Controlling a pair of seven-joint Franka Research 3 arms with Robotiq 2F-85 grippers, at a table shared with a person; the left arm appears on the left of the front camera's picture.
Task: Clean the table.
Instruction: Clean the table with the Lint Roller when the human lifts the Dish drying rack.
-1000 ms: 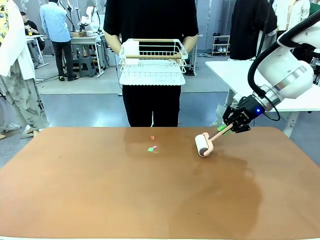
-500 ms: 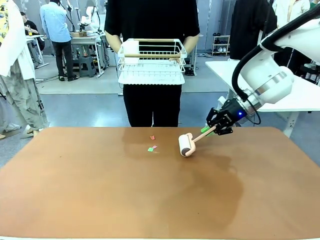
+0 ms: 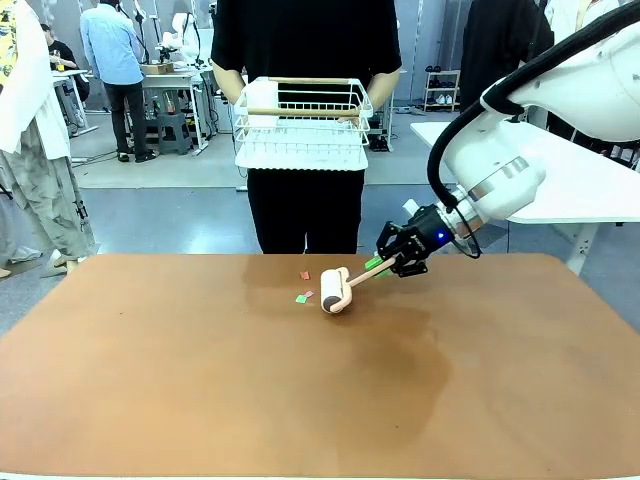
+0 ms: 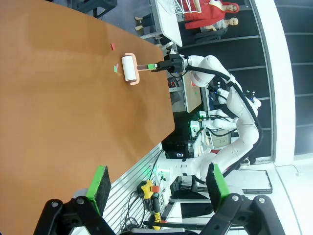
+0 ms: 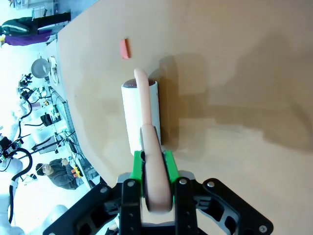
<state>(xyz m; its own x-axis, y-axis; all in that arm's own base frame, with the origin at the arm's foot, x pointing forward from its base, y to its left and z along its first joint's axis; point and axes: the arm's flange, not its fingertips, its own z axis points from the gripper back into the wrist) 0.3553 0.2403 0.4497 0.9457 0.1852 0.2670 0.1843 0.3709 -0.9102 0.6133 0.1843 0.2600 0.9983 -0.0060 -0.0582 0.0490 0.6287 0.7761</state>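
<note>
The wide brown surface (image 3: pixel 200 400) is seen under the lint roller (image 3: pixel 333 289). It is judged hard, smooth and heavy: not to be lifted, only rolled over. The roller's pink handle (image 5: pixel 155 181) is gripped by the right jaws. Small coloured scraps (image 3: pixel 304 296) are seen just beside the roller's drum. The left jaws are held open and empty, well apart from the roller.

The jaws of the right gripper (image 5: pixel 151 169) are closed with their green pads (image 5: pixel 138 169) on the pink handle of a lint roller (image 5: pixel 141 115). Its white roll lies on the reddish-brown tabletop (image 5: pixel 234 73). Just beyond the roll, a small red scrap (image 5: pixel 125 48) lies near the tabletop's edge.
</note>
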